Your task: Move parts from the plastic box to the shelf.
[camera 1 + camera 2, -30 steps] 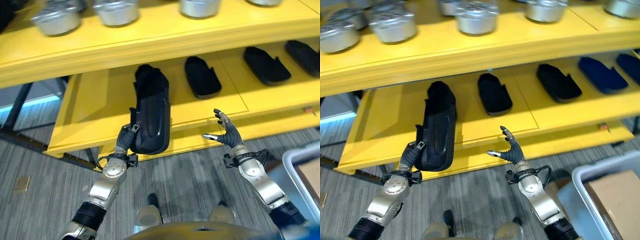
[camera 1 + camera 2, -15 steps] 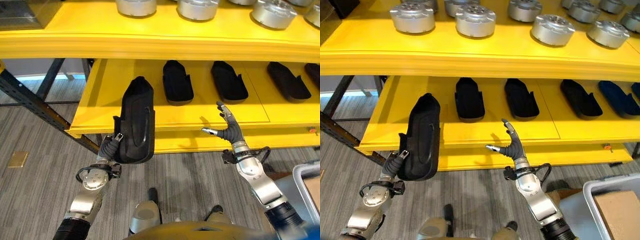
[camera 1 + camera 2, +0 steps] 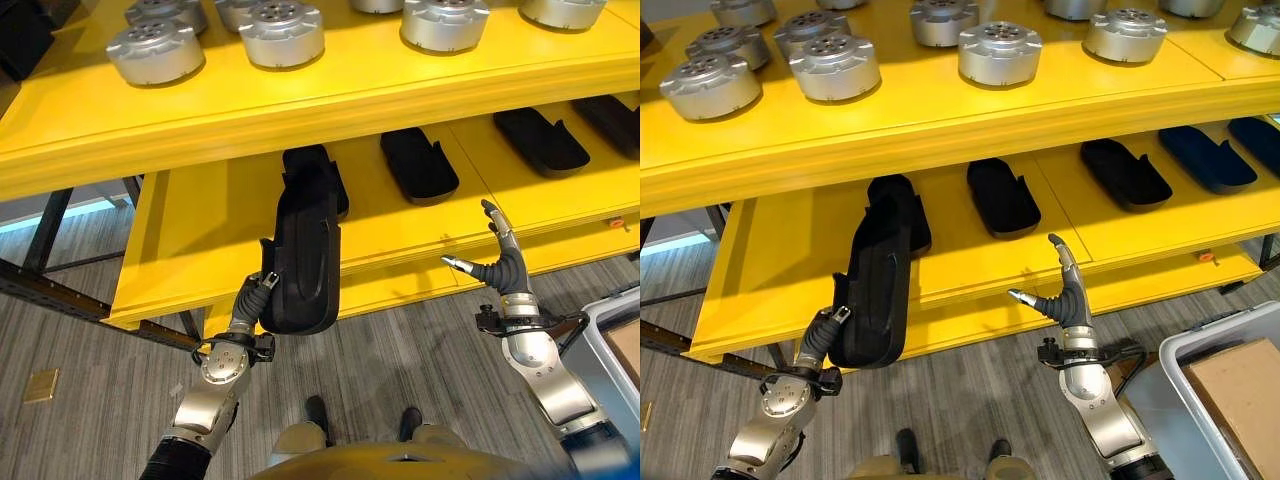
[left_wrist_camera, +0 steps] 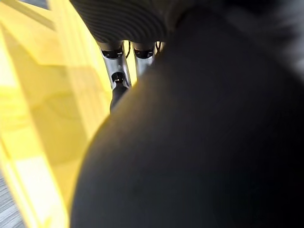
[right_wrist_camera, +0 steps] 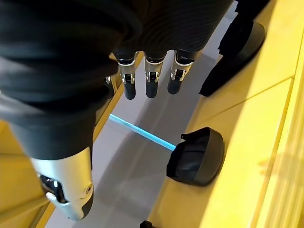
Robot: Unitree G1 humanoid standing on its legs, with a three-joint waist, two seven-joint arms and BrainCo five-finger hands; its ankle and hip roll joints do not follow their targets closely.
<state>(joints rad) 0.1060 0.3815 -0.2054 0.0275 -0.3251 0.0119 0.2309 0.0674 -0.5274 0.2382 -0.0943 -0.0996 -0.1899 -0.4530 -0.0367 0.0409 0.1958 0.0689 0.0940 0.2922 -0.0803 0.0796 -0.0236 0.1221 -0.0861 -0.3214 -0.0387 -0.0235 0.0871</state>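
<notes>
Long black part (image 3: 305,255) is held tilted at the lower yellow shelf's (image 3: 190,240) front edge, gripped at its base by the left robot hand (image 3: 252,297); its wrist view shows the part close up. Right robot hand (image 3: 1065,296) empty, fingers spread, near the plastic box (image 3: 1175,350).

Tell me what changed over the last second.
The left hand has carried the long black moulded part forward, so its far end now overlaps the nearest black part on the yellow lower shelf. Its grip is unchanged. The right hand stays open, holding nothing.
</notes>
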